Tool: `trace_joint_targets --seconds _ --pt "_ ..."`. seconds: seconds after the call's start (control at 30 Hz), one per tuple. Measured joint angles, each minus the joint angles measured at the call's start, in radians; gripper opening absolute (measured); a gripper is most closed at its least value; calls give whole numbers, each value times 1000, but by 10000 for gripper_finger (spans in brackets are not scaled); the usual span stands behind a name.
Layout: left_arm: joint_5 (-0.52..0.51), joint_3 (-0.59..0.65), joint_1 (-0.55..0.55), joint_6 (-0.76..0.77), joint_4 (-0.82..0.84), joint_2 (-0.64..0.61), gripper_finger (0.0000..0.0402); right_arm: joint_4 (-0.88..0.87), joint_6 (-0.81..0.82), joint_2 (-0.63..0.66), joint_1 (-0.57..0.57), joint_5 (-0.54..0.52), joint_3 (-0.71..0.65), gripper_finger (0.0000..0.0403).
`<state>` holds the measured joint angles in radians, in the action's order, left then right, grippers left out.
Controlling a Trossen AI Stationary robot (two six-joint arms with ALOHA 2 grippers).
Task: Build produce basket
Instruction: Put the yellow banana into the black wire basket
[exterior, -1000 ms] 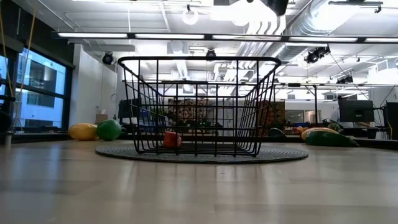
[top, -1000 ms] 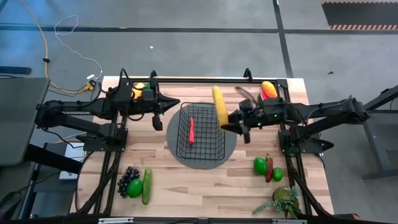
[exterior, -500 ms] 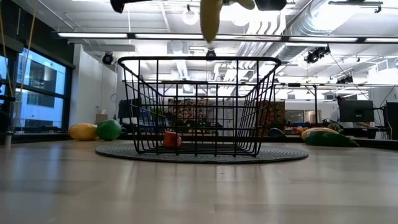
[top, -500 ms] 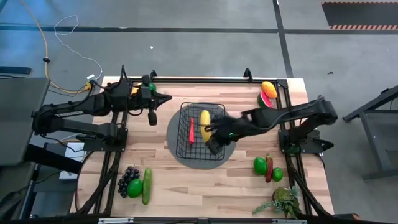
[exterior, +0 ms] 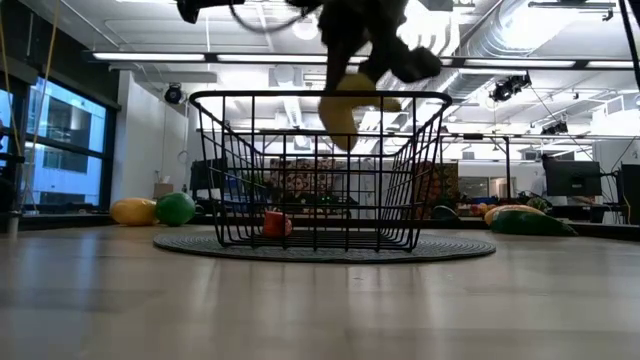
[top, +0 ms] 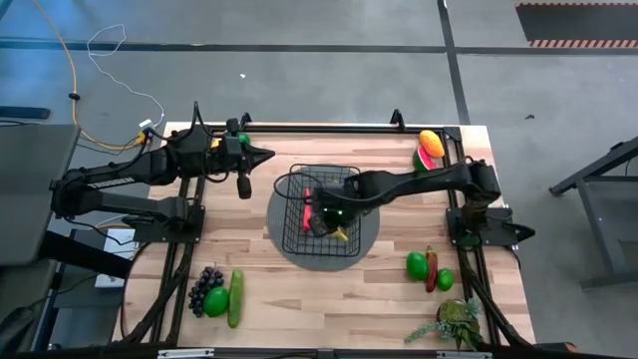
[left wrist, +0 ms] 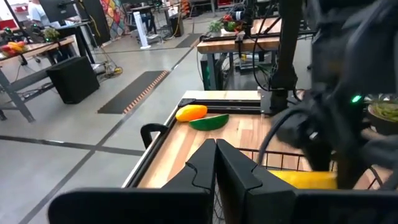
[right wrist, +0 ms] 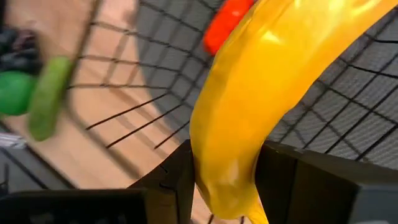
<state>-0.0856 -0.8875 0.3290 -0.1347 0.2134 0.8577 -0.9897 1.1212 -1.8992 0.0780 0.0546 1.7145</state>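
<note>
Yellow banana (apparently inside basket) clamped by right gripper.

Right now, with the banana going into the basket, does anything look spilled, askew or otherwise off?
Nothing stands out. The right gripper holds the banana over the basket, which sits square on its mat with a red chili inside. The left gripper waits shut at the table's far left. The other produce lies undisturbed.

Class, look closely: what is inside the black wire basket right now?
Inside the basket lies a red chili. The right end effector holds a banana within it. The arm covers part of the floor.
</note>
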Motion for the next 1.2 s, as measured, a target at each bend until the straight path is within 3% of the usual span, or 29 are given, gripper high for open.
trace_joint_targets --seconds 0.4,0.63,0.87,1.2 --pt "0 0 0 4 0 0 1 -37 4 -53 -80 2 0 113" --pt "-1 0 0 1 -1 0 1 -31 -26 -69 -80 76 -1 113" --pt "-4 0 0 0 -1 0 1 -23 -83 -102 -90 69 -3 113" --pt "-4 0 0 1 -1 2 0 -15 3 -131 -98 89 -3 113"
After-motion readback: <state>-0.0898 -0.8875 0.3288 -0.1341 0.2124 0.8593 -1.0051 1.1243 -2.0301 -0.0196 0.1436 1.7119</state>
